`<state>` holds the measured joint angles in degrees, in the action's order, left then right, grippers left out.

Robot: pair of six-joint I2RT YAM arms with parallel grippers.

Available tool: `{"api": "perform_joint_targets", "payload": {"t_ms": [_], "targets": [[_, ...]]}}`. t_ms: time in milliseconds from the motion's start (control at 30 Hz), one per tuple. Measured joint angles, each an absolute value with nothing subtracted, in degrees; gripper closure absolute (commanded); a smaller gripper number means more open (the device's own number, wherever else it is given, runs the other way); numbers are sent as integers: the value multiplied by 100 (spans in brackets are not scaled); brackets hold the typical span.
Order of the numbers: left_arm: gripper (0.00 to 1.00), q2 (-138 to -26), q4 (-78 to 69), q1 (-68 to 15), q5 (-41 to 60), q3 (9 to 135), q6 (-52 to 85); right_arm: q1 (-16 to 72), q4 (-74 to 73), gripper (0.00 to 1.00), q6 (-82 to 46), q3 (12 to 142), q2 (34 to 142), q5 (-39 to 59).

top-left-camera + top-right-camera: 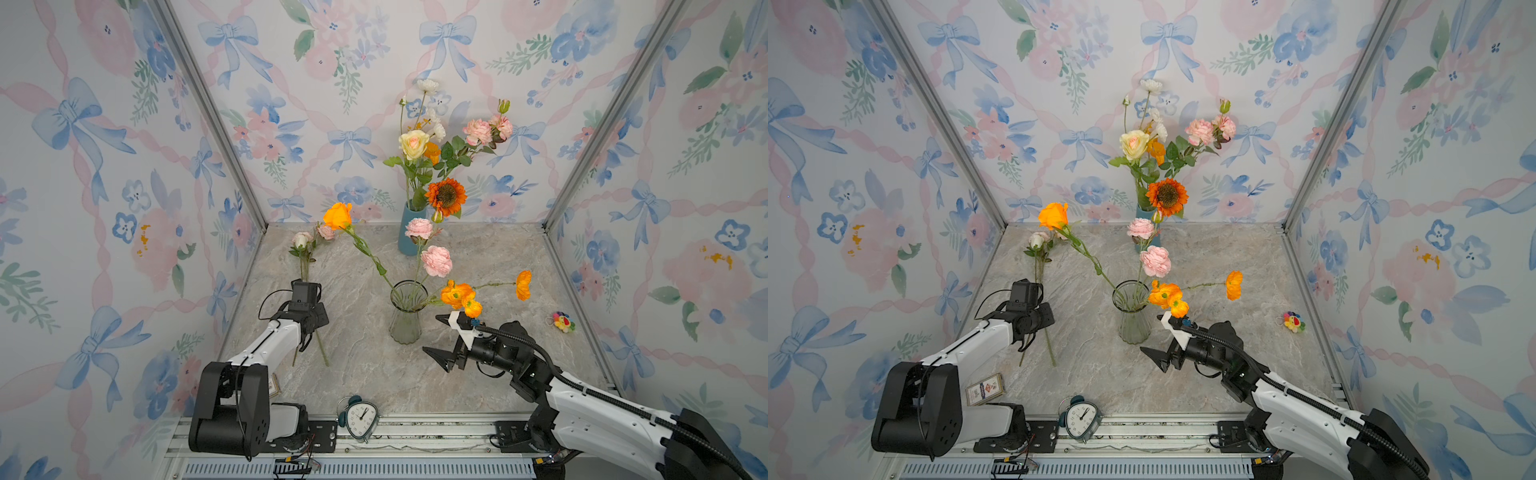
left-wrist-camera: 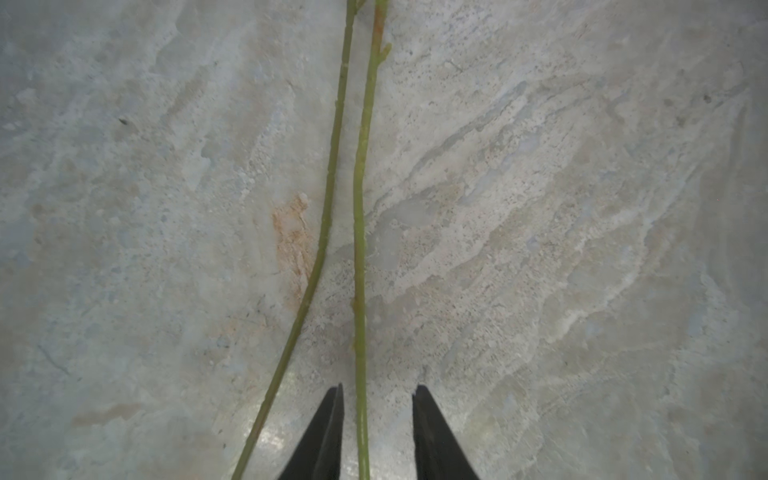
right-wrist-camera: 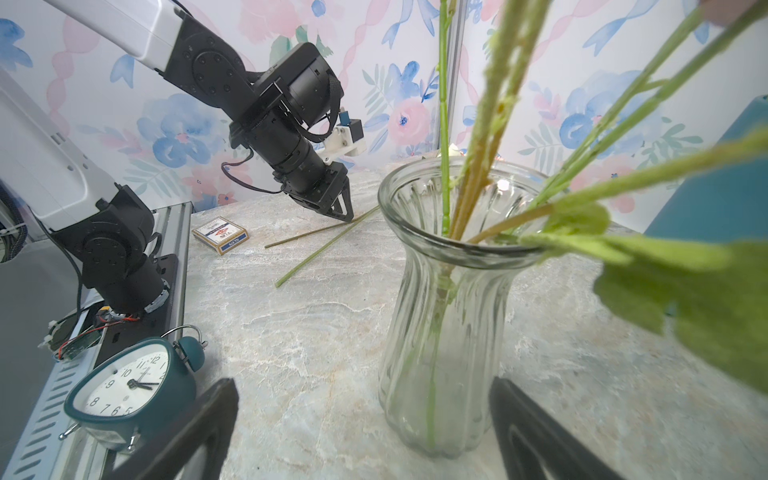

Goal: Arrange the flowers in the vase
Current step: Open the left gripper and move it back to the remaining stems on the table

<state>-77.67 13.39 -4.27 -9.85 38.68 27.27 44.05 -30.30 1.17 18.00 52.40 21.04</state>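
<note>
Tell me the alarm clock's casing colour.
Dark teal; the alarm clock shows best in the right wrist view.

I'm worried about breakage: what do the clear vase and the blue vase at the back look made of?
Clear vase: apparently glass, glossy and ribbed; stems show through its wall. Blue vase: opaque, matte teal, possibly ceramic or plastic; its look alone cannot settle which.
</note>
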Motion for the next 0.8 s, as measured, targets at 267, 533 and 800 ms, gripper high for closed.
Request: {"api": "perform_joint_targets", "payload": {"t_ms": [267,533,800], "targets": [[70,-8499,1155,-355,-1155,4495,2714,4405,-2993,3,174,1800,5236,2102],[73,-9266,1079,-261,-1249,4897,2657,4405,-2991,3,176,1800,5236,2095],[73,-9529,1013,-191,-1262,5107,2598,4403,-2989,3,178,1800,5299,2080]]}}
